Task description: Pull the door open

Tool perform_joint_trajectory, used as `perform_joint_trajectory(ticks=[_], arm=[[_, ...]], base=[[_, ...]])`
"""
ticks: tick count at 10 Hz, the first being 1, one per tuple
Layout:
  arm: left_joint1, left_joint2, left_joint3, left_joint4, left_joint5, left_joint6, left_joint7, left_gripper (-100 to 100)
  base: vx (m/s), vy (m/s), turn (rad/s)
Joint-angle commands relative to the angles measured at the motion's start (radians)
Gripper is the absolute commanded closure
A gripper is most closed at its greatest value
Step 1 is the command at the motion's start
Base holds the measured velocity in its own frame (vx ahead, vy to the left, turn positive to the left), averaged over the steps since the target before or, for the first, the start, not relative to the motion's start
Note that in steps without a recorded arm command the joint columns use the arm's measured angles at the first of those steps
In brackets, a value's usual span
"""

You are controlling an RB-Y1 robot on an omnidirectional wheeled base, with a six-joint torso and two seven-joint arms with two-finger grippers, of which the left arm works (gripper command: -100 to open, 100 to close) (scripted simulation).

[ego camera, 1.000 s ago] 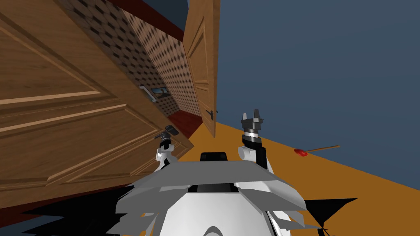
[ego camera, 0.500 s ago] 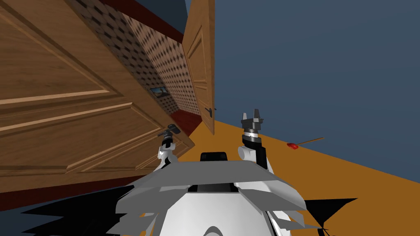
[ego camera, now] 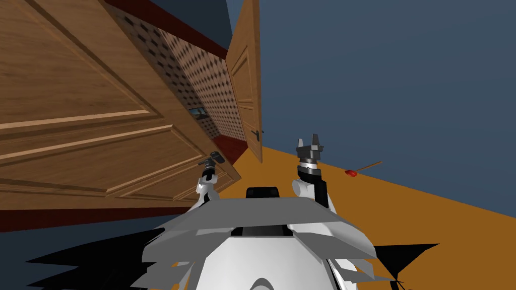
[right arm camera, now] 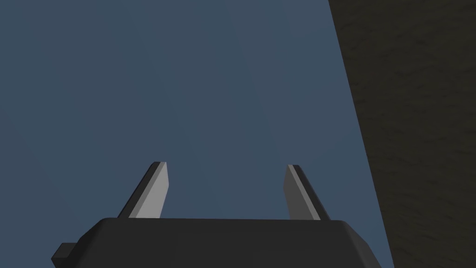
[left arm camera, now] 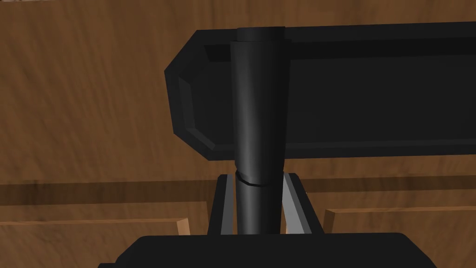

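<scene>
A wide brown panelled door (ego camera: 90,131) slants across the left of the head view. Its dark lever handle (ego camera: 213,159) sits at the door's free edge. My left gripper (ego camera: 209,167) is shut on that handle. In the left wrist view the black handle bar (left arm camera: 258,116) runs up between my fingers (left arm camera: 293,204), which press its sides, with the dark handle plate (left arm camera: 372,88) behind it on the brown door (left arm camera: 83,107). My right gripper (ego camera: 309,143) is raised in front of my chest, and in the right wrist view my right gripper (right arm camera: 225,190) stands open with nothing between its fingers.
A second brown door (ego camera: 247,85) with a dark handle (ego camera: 257,134) stands ajar further ahead. Between the doors runs a chequered wall (ego camera: 201,85) with a small picture (ego camera: 199,113). A blue wall (ego camera: 383,75) is on the right. A red-headed stick (ego camera: 360,168) lies on the orange floor (ego camera: 403,211).
The near door has swung further towards me with my left gripper on its handle. It now covers more of the chequered wall and most of the picture. The whole head view has turned a little.
</scene>
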Motion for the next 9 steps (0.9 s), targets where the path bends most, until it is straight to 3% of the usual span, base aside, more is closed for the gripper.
perform_joint_trajectory(ticks=[1, 2, 9], arm=[[-0.006, 0.004, -0.014, 0.005, 0.003, -0.005, 0.000, 100], [-0.005, 0.004, -0.008, 0.009, 0.003, -0.007, -0.002, 100], [-0.016, 0.007, -0.092, 0.028, -0.020, -0.032, 0.036, 100]], base=[[-0.200, 0.020, -0.046], [-0.082, 0.001, -0.034], [-0.202, 0.021, -0.052]])
